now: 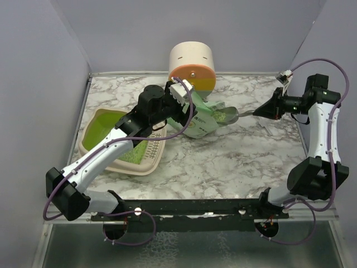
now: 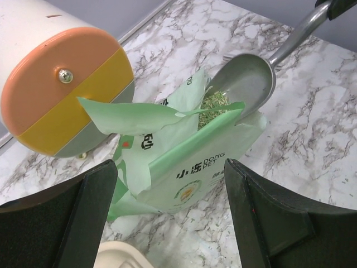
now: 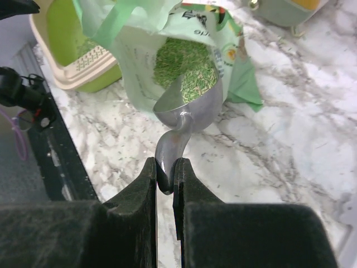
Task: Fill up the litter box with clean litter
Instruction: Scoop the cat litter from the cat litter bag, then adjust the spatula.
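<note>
The mint-green litter bag point(image 1: 201, 121) lies open on the marble table, holding fine green granules point(image 3: 184, 64). The cream litter box point(image 1: 92, 146), lime-green inside, sits at the left with some granules in it point(image 1: 134, 154); its grid panel point(image 3: 92, 57) shows in the right wrist view. My right gripper point(image 3: 165, 164) is shut on the handle of a grey metal scoop point(image 3: 189, 109), whose bowl sits in the bag's mouth point(image 2: 245, 81). My left gripper point(image 2: 170, 167) is open, its jaws wide apart at the bag's lower end point(image 2: 189, 173), not touching it.
A cream cylinder point(image 1: 192, 64) with an orange, yellow and teal face stands just behind the bag, close to my left gripper point(image 2: 61, 89). Grey walls close in the table on the left, back and right. A black rail point(image 1: 195, 207) runs along the near edge.
</note>
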Robot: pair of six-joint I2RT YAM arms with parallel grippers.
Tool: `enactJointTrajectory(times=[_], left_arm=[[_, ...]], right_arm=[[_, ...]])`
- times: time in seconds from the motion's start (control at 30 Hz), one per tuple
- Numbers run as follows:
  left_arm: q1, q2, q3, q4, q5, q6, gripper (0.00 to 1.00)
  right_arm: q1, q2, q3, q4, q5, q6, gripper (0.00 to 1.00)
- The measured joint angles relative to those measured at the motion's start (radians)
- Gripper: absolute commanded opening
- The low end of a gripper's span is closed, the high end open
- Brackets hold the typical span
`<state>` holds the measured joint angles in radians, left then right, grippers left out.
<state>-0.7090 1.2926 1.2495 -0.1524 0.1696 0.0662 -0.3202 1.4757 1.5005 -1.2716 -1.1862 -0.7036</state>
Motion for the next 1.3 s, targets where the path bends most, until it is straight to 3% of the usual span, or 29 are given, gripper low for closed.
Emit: enactJointTrajectory(times=[0.13, 0.43, 0.83, 1.3], left_arm=[[0.0, 0.026, 0.013, -0.016, 0.006, 0.009, 0.81], [-0.031, 0.053, 0.072, -0.052, 0.032, 0.02, 0.81], [-0.174, 0.294, 0.253, -0.027, 0.07, 0.033, 0.82], [-0.195, 0.409, 0.287, 0.043, 0.068, 0.033, 0.82]], right_arm=[[0.004, 0.032, 0.074, -0.043, 0.021, -0.069, 0.01], [0.005, 0.034, 0.064, -0.076, 0.018, -0.131, 0.01], [0.005, -0.036, 0.074, -0.124, 0.019, -0.185, 0.01], [0.005, -0.042, 0.052, -0.126, 0.017, -0.182, 0.01]])
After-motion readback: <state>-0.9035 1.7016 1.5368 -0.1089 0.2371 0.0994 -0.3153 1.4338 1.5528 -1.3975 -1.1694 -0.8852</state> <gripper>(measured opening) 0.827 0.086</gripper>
